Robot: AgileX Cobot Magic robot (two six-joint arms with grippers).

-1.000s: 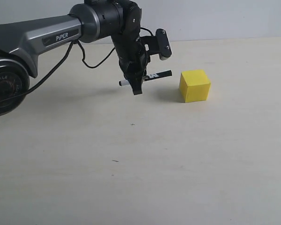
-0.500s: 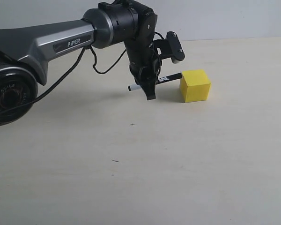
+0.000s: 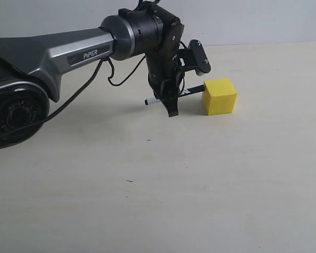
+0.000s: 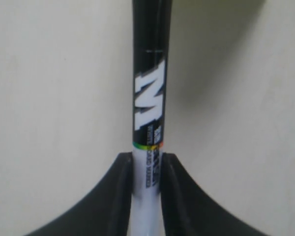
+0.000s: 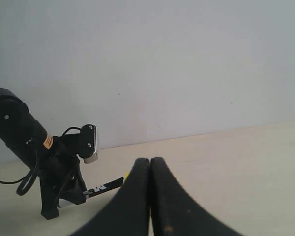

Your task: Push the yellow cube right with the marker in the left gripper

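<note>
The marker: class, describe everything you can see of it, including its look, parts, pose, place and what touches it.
The marker is a slim, smooth, plastic-looking pen with a white barrel and a long black cap bearing white lettering. The left gripper clamps its barrel between black jaws, holding it nearly level above the table, white end sticking out behind. Its capped tip reaches the side of the yellow cube nearest the gripper; contact is unclear.

Pale beige tabletop (image 3: pixel 200 184); plain grey-white wall (image 3: pixel 253 21).
</note>
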